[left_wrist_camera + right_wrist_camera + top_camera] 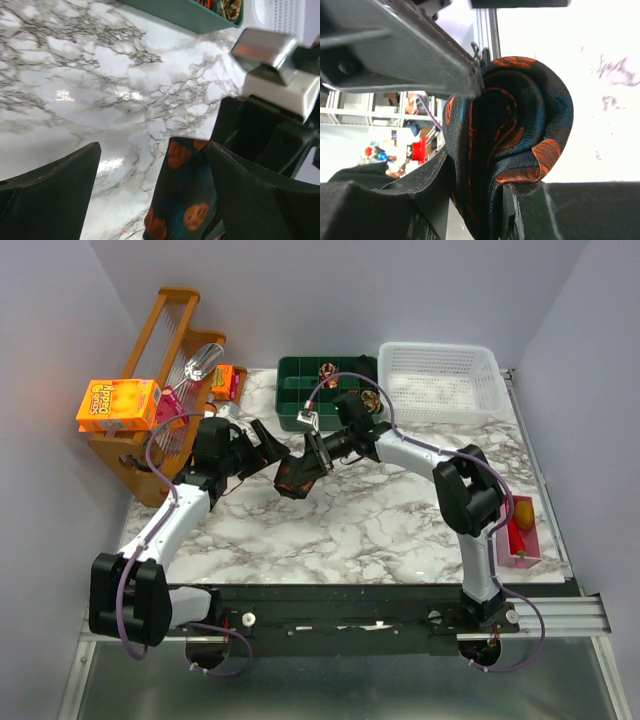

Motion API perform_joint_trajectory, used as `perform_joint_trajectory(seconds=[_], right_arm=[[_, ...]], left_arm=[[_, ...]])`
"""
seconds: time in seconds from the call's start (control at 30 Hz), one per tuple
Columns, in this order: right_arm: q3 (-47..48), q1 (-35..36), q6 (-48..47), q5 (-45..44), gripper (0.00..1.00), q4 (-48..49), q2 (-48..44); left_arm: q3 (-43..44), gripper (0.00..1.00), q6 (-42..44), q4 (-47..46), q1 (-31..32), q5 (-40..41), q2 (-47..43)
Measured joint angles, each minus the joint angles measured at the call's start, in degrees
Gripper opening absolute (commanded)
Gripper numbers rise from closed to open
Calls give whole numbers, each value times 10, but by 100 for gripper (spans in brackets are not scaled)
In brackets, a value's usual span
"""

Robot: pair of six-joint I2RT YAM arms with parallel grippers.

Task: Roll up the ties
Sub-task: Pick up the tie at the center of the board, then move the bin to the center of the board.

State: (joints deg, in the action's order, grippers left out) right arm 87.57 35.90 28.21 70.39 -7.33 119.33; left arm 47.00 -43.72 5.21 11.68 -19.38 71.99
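Top external view: a rolled tie (293,480) is located over the middle of the bench (400,530), a glossy white slab with grey marble veining. The right pincer (308,462) is clenched on this roll. The roll is held clear of the bench.

Right wrist view: the roll is seen as a loose spiral of smooth, finely woven dark navy fabric with orange-red patches. It is pinched between flat black fingers (410,55), and its outer turn bulges into a rounded lobe.

Left wrist view: the left pincer (155,150) is released. Its two wedge-shaped matte black fingers (50,195) are spread wide. The end of the roll is seen between them, just beside the right-hand one.

Top external view, far edge of the bench: a green tray (300,390) with square compartments is noted, holding a second coil (328,370) and a third coil (371,400) in separate compartments. A white basket (440,418) of perforated plastic stands just beside the tray.
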Motion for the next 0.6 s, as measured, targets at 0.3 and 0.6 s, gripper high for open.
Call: perform_joint_trajectory(seconds=[0.3,0.6], right_arm=[[210,-72,19,-38,38,-62,63],[459,-169,48,-157,37,-82,155]], left_arm=[[36,99,31,74,-4,75,-49],[4,99,51,114,-3,79,-56]])
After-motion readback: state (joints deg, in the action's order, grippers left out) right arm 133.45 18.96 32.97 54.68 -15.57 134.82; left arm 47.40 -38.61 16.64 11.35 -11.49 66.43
